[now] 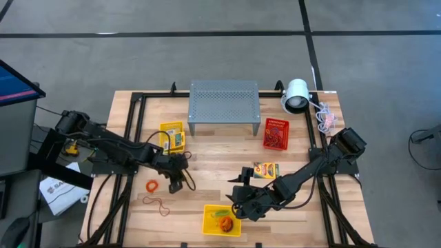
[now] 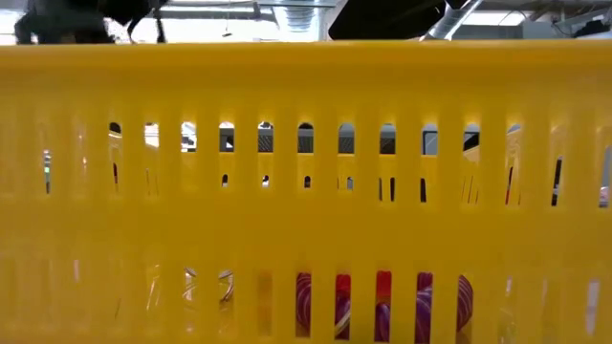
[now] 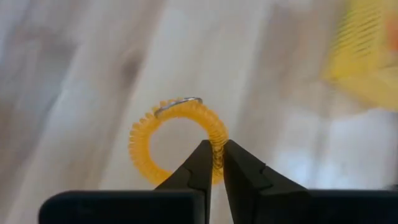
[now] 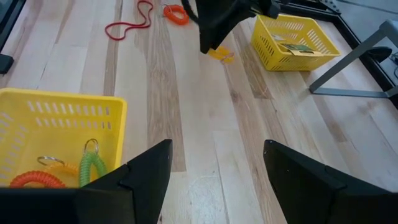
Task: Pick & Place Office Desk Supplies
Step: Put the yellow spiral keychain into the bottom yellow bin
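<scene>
High view: the left gripper (image 1: 174, 180) sits at centre-left of the table (image 1: 207, 148); an orange coil (image 1: 151, 184) and a red band (image 1: 160, 204) lie just left of it. The right gripper (image 1: 238, 200) hovers beside the front yellow basket (image 1: 222, 220).

Left wrist view: the fingers (image 3: 239, 177) are pinched on a yellow coil (image 3: 177, 140) at centre frame.

Right wrist view: the right fingers (image 4: 146, 171) stand apart, empty; coils (image 4: 65, 168) lie in the basket at lower left.

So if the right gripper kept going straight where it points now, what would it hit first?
Bare wooden tabletop first, apparently; farther along that line sits the left gripper with its yellow coil, though depth is unclear.
</scene>
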You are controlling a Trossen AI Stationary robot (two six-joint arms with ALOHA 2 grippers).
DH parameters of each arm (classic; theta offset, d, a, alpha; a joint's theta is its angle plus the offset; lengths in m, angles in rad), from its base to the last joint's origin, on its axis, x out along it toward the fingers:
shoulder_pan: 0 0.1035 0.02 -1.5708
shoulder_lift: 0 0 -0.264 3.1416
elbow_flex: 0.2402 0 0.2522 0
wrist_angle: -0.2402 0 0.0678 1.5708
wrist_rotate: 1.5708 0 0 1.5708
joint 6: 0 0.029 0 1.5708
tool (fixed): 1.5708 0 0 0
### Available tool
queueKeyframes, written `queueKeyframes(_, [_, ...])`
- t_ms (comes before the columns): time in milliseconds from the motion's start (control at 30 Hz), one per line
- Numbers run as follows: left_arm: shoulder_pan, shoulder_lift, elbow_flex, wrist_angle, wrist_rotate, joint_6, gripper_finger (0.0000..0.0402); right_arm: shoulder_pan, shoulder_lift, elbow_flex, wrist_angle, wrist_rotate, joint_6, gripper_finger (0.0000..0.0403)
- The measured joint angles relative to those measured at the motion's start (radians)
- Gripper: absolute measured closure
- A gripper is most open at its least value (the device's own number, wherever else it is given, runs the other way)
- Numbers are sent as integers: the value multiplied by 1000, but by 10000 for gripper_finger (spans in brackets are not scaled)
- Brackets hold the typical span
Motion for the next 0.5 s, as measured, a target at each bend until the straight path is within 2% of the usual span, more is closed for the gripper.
queueKeyframes(200, [-10, -11, 2, 199, 101, 56, 382, -1, 0, 0, 43, 0, -55, 154])
queueKeyframes(333, [-13, -21, 2, 285, 173, 110, 379, 0, 0, 0, 152, -9, -167, 154])
queueKeyframes(500, [-23, -27, 2, 379, 207, 176, 379, -14, 0, 0, 331, -125, -308, 154])
